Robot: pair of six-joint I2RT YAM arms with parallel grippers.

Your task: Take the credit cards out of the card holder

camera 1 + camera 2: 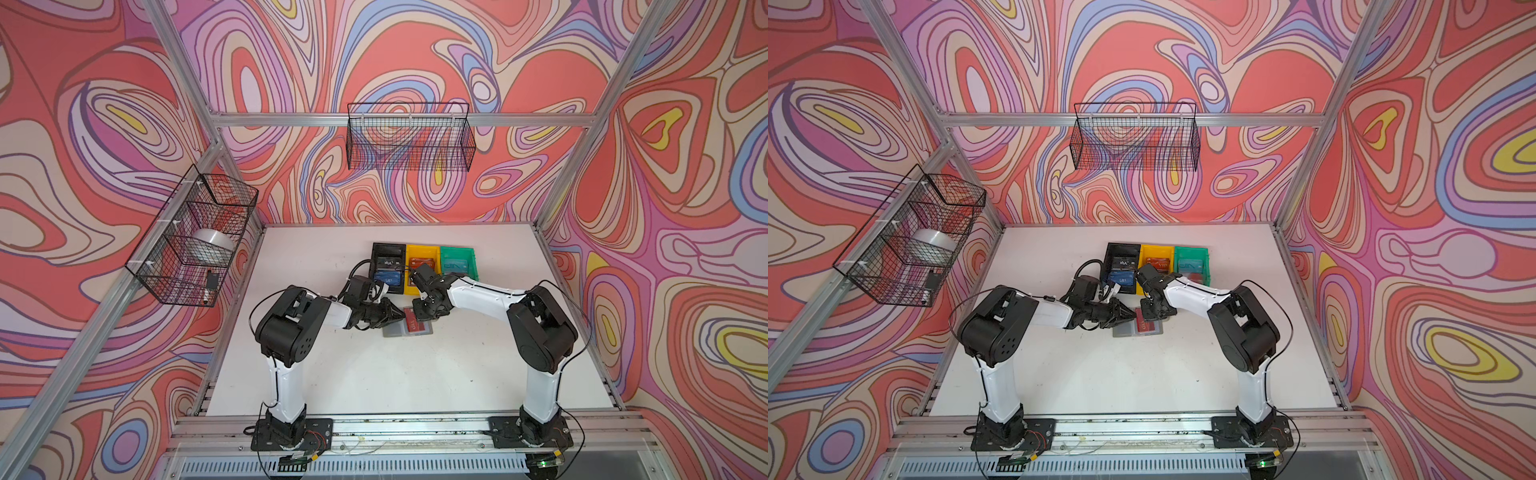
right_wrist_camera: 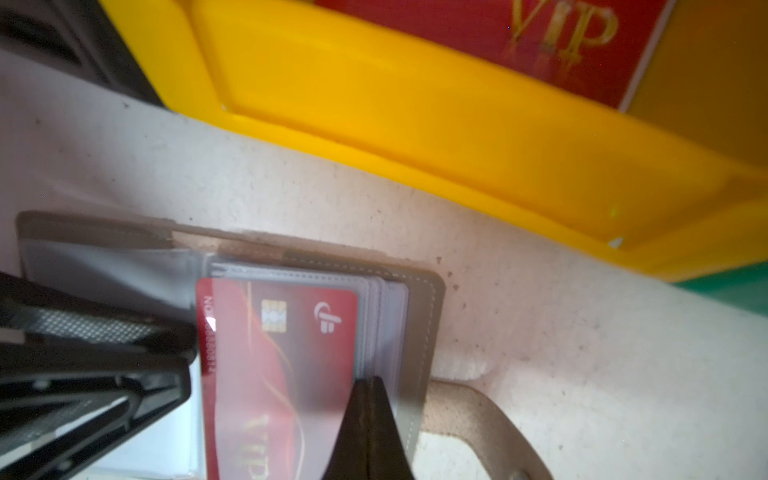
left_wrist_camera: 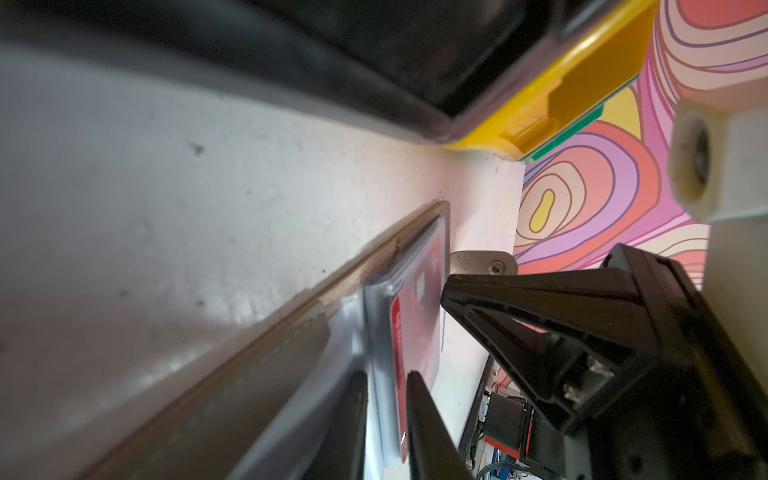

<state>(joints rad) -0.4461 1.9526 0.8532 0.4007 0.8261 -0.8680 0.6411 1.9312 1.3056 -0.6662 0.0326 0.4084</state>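
Look at the middle of the worktop (image 1: pixel 374 374). The card holder (image 1: pixel 392 331) lies open and flat there, just in front of the yellow bin (image 1: pixel 422 249). A red credit card (image 2: pixel 266 353) with "VIP" on it sits in the top clear sleeve (image 2: pixel 386 299). One edge of it pokes out past the sleeve.

Your left gripper (image 3: pixel 385 376) is partly open, and its two fingers are around that edge of the red credit card. I cannot tell if a bit of sleeve will be caught too.

Your right gripper (image 2: pixel 372 382) is closed tight and holds nothing. Its tip pushes down on the clear sleeve at the far side of the card, near the strap tab (image 2: pixel 478 411).

More cards lie in the bins:
- a blue card (image 1: pixel 387 279) in the black bin (image 1: pixel 388 246)
- another red card (image 2: pixel 561 41) in the yellow bin
- a pale blue card (image 1: pixel 455 266) in the green bin (image 1: pixel 473 266)
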